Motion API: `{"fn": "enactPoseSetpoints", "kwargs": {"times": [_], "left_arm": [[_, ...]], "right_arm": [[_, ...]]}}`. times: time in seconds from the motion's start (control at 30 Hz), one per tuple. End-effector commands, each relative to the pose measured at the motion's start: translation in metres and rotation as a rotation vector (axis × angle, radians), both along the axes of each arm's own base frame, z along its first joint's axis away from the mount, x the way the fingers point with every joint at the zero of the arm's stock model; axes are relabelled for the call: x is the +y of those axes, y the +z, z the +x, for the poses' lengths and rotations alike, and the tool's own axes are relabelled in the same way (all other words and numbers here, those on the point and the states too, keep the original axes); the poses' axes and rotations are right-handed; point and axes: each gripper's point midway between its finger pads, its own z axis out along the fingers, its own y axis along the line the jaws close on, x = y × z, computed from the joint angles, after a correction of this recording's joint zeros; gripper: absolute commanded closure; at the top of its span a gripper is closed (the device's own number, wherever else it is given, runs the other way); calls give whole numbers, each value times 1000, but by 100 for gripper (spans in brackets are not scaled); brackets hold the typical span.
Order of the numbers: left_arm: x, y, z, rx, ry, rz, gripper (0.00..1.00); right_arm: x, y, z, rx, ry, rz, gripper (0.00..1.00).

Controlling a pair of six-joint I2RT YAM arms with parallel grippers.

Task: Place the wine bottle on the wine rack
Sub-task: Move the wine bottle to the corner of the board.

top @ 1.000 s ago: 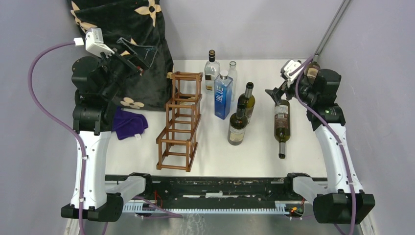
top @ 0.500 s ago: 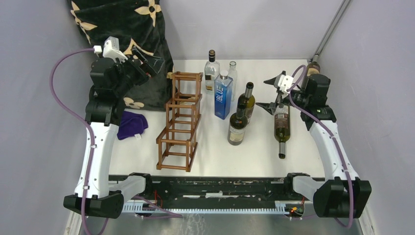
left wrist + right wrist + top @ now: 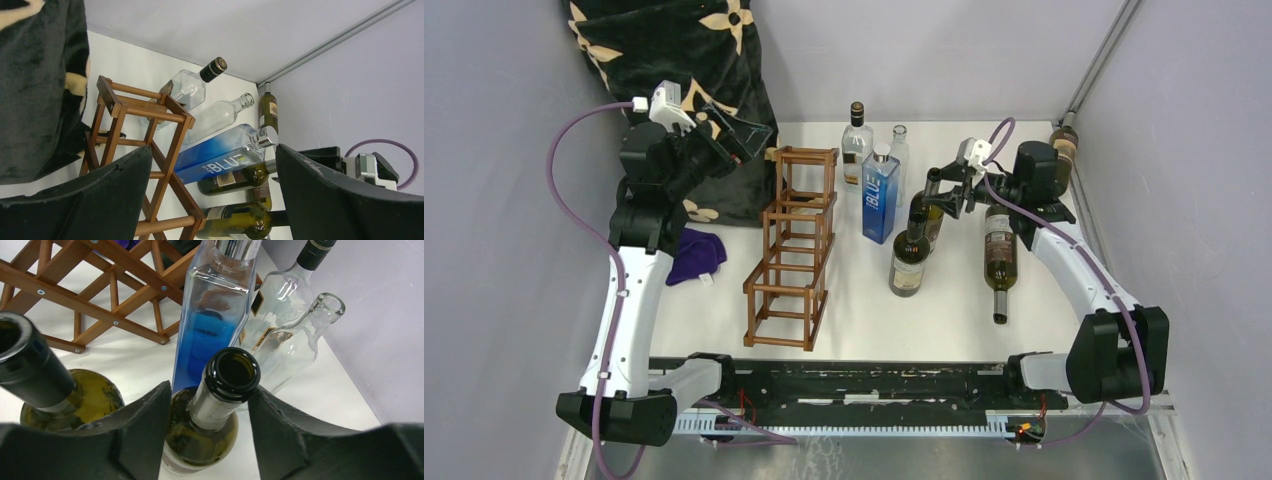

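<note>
Two things changed in the overhead view, and only one matters. Your right gripper [image 3: 936, 188] has left the bottle lying on its side [image 3: 998, 250] and swung over to the rear one of the two upright green bottles. So that standing wine bottle [image 3: 936, 226] looks like the pick now, not the flat one. It stands on the table [image 3: 854, 310] just beside the blue bottle [image 3: 880, 195], well apart from the wine rack [image 3: 802, 205], which has nothing in it yet. Your left gripper [image 3: 742, 128] has drifted in near the rack's far end. In the left wrist view, that gripper [image 3: 212, 150] is spread wide with nothing between its fingers, and the wine rack [image 3: 150, 114] sits right below. In the right wrist view, the right gripper [image 3: 210, 390] straddles the neck of the wine bottle [image 3: 200, 440], one finger on each side, narrowing in from wide. I can't tell whether the pads actually touch glass yet, so don't count it as gripped. The bottle is dark green and upright, with an open mouth, no cork and greyish foil on the neck. A second green bottle [image 3: 75, 400] stands just beside it. My guess is it'll need tipping flat before it fits a cell, so plan for that.
</note>
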Motion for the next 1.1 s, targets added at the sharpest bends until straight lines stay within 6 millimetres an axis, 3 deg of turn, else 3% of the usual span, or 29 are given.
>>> {"fn": "enactPoseSetpoints", "kwargs": {"times": [0.0, 0.23, 0.37, 0.43, 0.6, 0.83, 1.07], "left_arm": [[-9, 19, -3, -62, -53, -48, 2], [-17, 15, -10, -129, -105, -57, 4], [-23, 14, -11, -158, -137, -58, 5], [-28, 13, -11, -165, -155, -58, 6], [-43, 13, -12, -191, -202, -41, 7], [-56, 9, -11, -218, -224, 3, 7], [-63, 4, -10, -222, -222, 28, 8]], "right_arm": [[5, 11, 9, -39, -2, 38, 43], [10, 11, 2, -38, 48, 66, 80], [9, 22, 5, -22, 33, 107, 93], [-1, 32, 13, -25, -19, 150, 95], [-50, 63, 58, -33, -235, 292, 98], [-126, 83, 141, -111, -596, 363, 100], [-192, 85, 210, -183, -851, 352, 99]]}}
